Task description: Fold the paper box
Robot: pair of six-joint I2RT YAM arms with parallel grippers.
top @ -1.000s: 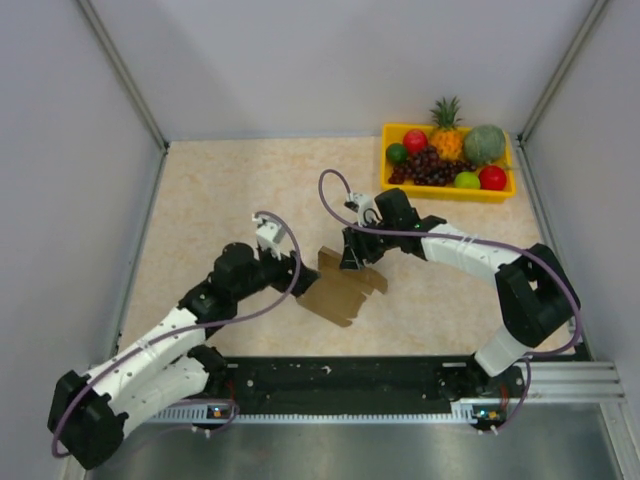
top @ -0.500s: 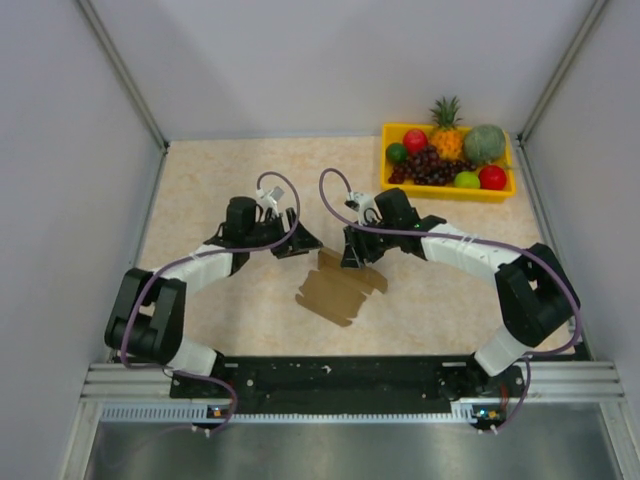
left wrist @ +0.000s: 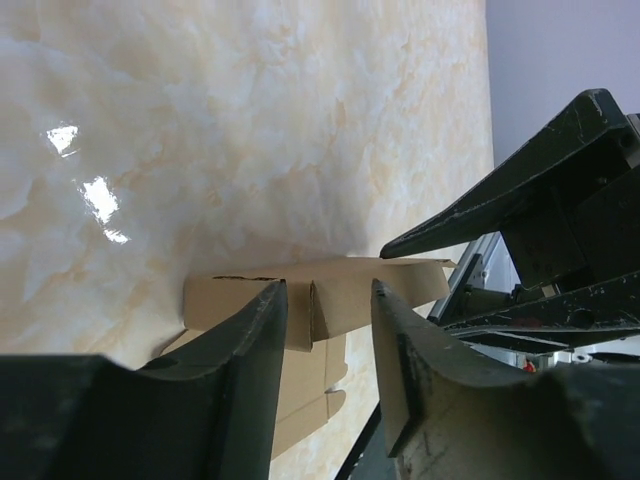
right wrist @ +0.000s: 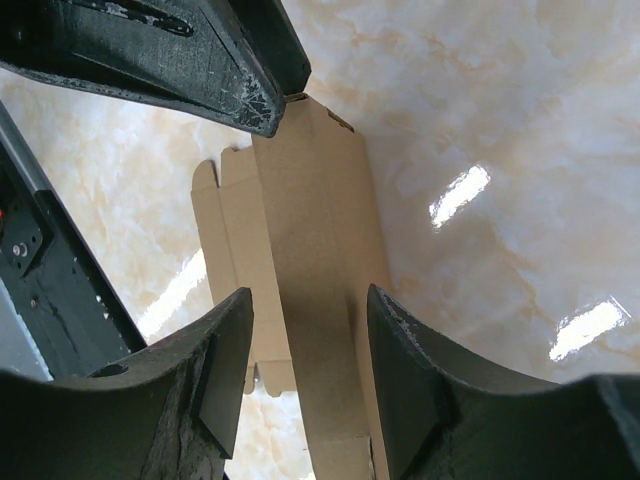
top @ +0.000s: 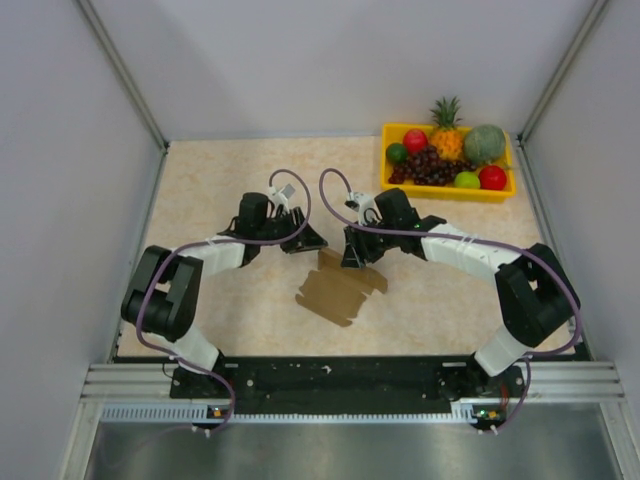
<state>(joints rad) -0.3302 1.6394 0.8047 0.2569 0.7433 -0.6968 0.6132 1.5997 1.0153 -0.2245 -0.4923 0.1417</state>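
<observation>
Box [top: 338,285] is partly folded, its far edge beneath your right claw [top: 352,258], whose jaws are spread astride a panel. Left claw [top: 303,240], jaws likewise apart, sits just beside that edge. You're partway through the folding, so next pinch one panel and lift.

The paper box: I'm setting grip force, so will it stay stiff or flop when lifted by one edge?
Probably floppy: the paper box is a thin creased sheet, so it would likely hinge at the folds. It looks light for its spread. The table shines, so a push may simply slide it.
</observation>
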